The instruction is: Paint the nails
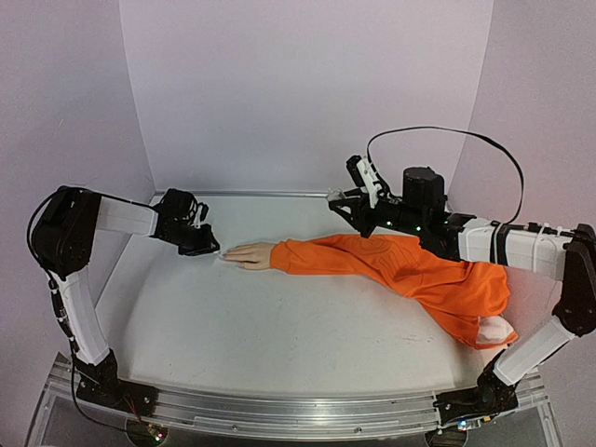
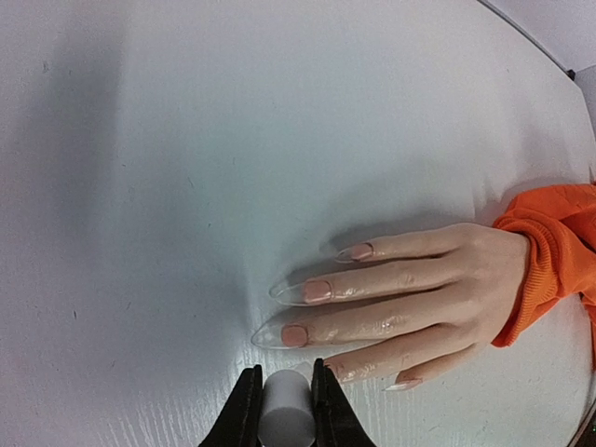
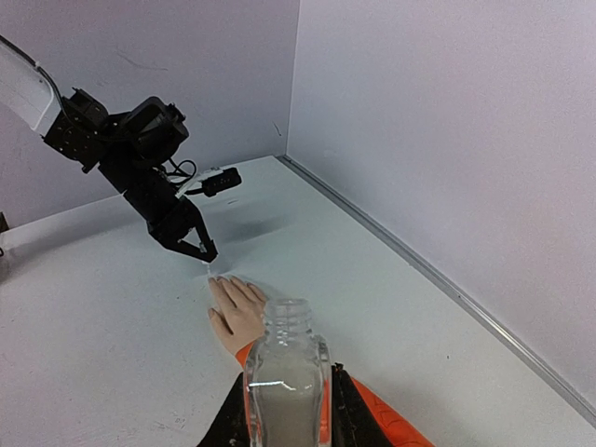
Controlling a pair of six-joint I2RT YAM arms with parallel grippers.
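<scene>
**Both pincers clenched, left one at the mannequin's fingertips**

The mannequin hand (image 1: 250, 254) lies palm down on the white desk (image 1: 279, 326), left of centre, with its fingers pointing toward the left arm. Its wrist sticks out of an orange sleeve (image 1: 391, 265) that trails off to the right across the desk.

In the left wrist view the nails (image 2: 317, 291) are long, pointed and clear at the tips. Three of them carry a pinkish-orange patch near the base. A fourth is half hidden behind the left pincer's finger, and the lowest nail looks pale.

The left pincer (image 1: 207, 248) sits low over the desk just beyond the fingertips. Its jaws are clenched on a small pale-grey cylinder (image 2: 285, 414), whose lower end cannot be seen.

The right pincer (image 1: 343, 200) hangs above the sleeve, well apart from the mannequin hand. It grasps a clear bottle (image 3: 286, 372), which is upright with its threaded neck open and holds a pale, cloudy fill. From this wrist camera the mannequin hand shows just behind the bottle, with the left pincer's tips at its fingertips.
</scene>
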